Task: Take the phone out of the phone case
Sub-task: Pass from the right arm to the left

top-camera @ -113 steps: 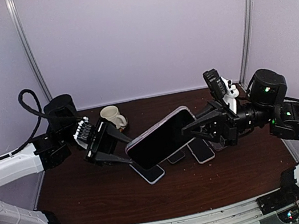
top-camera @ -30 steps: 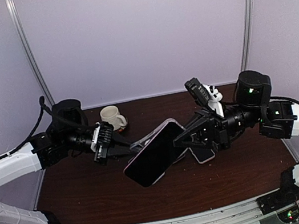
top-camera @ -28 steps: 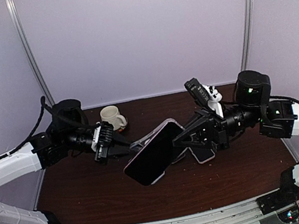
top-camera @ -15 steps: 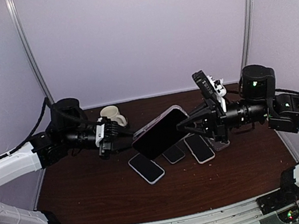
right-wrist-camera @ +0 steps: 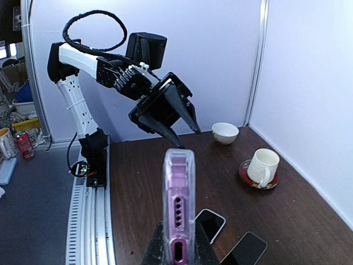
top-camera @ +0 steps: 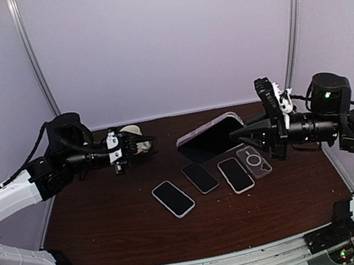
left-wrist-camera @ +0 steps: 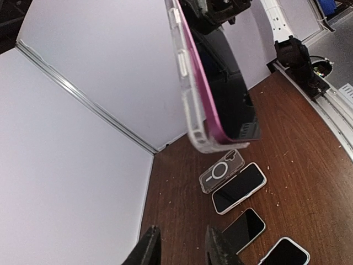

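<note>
A pink phone in a clear case [top-camera: 210,136] hangs tilted in the air above the table's middle right. My right gripper [top-camera: 260,134] is shut on its right end. In the right wrist view the cased phone [right-wrist-camera: 178,193] shows end-on, clamped between my fingers [right-wrist-camera: 156,247]. My left gripper [top-camera: 135,146] is open and empty, level with the phone and well to its left. The left wrist view shows its spread fingers [left-wrist-camera: 149,251] and, large at the top, the cased phone [left-wrist-camera: 212,94].
Three bare phones [top-camera: 173,198] [top-camera: 201,177] [top-camera: 236,175] and an empty clear case [top-camera: 254,161] lie in a row on the brown table [top-camera: 112,233]. A cream mug [right-wrist-camera: 262,165] on a saucer and a white bowl [right-wrist-camera: 225,132] stand at the back left.
My left gripper has come off the cased phone and drawn back. My right gripper has carried the phone to the right.
</note>
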Available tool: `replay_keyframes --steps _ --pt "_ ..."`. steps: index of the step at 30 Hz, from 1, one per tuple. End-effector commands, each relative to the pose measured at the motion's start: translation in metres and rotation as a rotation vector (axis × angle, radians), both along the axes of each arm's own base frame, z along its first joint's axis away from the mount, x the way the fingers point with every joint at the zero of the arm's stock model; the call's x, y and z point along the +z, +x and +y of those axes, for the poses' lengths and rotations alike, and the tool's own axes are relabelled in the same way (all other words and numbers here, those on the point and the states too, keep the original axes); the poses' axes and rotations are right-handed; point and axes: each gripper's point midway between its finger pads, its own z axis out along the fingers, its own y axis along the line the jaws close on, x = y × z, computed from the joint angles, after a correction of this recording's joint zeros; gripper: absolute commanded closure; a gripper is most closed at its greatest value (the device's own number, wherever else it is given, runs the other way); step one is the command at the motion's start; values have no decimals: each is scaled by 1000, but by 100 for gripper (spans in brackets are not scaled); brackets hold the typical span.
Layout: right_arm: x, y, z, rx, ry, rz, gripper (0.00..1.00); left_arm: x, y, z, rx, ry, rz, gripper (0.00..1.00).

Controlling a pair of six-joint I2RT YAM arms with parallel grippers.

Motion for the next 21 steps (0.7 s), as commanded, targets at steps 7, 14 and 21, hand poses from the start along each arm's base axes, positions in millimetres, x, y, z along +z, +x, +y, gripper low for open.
replay_keyframes --steps 7,14,21 --pt "41 -11 -22 -15 76 -400 100 23 -55 -1 -308 -51 41 70" --pt "49 -27 -17 73 115 -512 100 30 -63 -11 -370 -105 121 70" --pt "49 -33 -6 126 124 -514 100 26 -74 -22 -409 -104 154 70"
